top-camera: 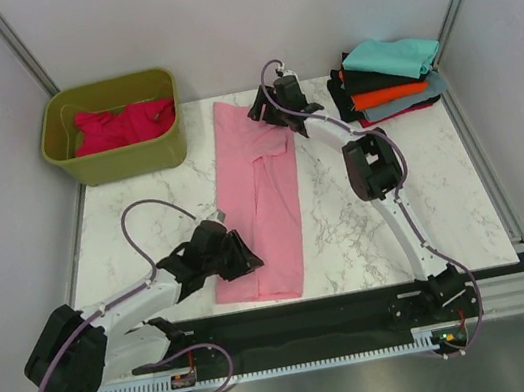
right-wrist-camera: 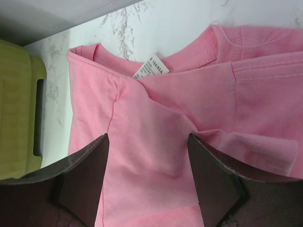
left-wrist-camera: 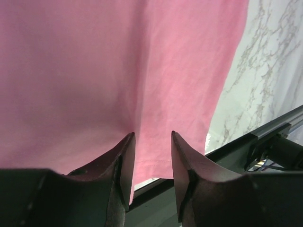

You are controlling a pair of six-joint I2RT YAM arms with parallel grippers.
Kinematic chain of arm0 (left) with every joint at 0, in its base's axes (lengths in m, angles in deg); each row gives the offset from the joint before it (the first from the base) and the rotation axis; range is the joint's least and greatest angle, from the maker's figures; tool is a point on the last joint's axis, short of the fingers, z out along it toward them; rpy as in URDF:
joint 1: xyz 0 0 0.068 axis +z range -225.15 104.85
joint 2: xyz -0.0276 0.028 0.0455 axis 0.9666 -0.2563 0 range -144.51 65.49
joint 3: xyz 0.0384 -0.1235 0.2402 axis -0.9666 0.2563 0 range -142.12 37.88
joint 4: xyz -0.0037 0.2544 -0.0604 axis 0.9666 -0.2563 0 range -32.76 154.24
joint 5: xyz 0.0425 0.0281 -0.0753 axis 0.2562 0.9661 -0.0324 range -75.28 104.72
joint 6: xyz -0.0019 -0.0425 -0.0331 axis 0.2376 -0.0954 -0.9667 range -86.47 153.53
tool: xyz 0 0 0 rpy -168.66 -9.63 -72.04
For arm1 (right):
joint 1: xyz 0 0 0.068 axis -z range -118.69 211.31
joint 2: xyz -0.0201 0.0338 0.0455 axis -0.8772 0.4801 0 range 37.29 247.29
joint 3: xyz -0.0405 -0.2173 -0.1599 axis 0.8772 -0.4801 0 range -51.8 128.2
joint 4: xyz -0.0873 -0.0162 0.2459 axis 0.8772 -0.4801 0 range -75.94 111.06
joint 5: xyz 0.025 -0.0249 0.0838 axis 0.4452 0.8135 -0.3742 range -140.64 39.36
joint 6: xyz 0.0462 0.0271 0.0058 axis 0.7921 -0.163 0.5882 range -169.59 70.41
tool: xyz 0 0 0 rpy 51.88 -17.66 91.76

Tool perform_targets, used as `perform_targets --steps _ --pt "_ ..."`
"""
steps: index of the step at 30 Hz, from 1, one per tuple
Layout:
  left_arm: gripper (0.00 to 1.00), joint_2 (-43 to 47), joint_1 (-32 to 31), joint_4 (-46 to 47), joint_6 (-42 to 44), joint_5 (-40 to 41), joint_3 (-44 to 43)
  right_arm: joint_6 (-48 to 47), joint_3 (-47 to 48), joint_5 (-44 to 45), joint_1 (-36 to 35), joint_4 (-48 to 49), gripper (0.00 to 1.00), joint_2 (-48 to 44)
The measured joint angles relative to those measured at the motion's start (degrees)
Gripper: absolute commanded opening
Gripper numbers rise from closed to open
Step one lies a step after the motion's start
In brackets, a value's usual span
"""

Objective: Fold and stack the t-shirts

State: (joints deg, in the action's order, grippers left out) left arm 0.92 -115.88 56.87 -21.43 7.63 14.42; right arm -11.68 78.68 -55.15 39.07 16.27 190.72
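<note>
The light pink t-shirt (top-camera: 263, 191) lies as a long strip down the middle of the surface (top-camera: 379, 226), with bare marble along both long edges and its hem near the front rail. The folded stack (top-camera: 389, 82) sits far right. The crimson shirt (top-camera: 123, 126) is in the tub (top-camera: 119, 162).

Only the right wrist view shows the collar label (right-wrist-camera: 150, 68). The right claw (right-wrist-camera: 147, 137) is spread wide over the collar. The left claw (left-wrist-camera: 151, 135) is narrowly parted at the hem and pinches nothing.

We saw an olive-green plastic tub (top-camera: 119, 162) standing at the far left corner of a white marble-patterned table (top-camera: 381, 236). Plain pale walls (top-camera: 241, 17) closed in its far and side edges, and a black rail (top-camera: 304, 318) ran along its near edge.
</note>
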Motion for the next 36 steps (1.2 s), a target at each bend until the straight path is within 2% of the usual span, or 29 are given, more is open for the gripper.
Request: perform_targets --steps 6,10,14,19,21,25,27,30,33,36 --pt "0.44 -1.9 -1.4 0.7 -1.4 0.1 -3.3 -3.3 2.4 -2.9 0.2 3.2 0.77 2.3" --pt "0.44 -0.2 -2.8 -0.7 -1.6 0.9 -5.0 -5.7 2.5 -5.9 0.7 3.6 0.79 2.4" --pt "0.45 4.9 -3.5 -6.2 -0.2 4.4 -10.2 -9.0 2.2 -7.1 0.7 3.1 0.88 1.6" --pt "0.49 12.7 -3.4 -11.9 3.9 10.6 -16.4 -14.3 -2.8 -4.2 0.7 -0.1 0.93 -5.9" --pt "0.5 16.6 -3.4 -14.0 5.0 13.1 -16.7 -15.9 -4.7 -3.0 0.7 -0.8 0.97 -10.1" --pt "0.52 24.2 -3.4 -18.3 5.8 17.1 -15.5 -17.9 -9.2 -1.9 0.9 -1.8 0.98 -20.2" --pt "0.54 27.2 -3.4 -20.8 6.0 19.1 -14.4 -18.0 -13.2 -1.5 0.9 -2.2 0.98 -26.4" --pt "0.56 29.6 -3.4 -24.4 6.0 21.7 -13.3 -17.3 -24.2 -0.7 0.8 -2.7 0.98 -38.1" --pt "0.56 30.3 -3.4 -27.6 6.0 24.6 -12.0 -15.0 -40.5 0.8 -1.1 -2.8 0.98 -51.5" --pt "0.58 30.3 -3.4 -31.2 5.9 26.8 -10.7 -11.0 -59.0 2.1 -6.7 -3.5 0.98 -65.3"
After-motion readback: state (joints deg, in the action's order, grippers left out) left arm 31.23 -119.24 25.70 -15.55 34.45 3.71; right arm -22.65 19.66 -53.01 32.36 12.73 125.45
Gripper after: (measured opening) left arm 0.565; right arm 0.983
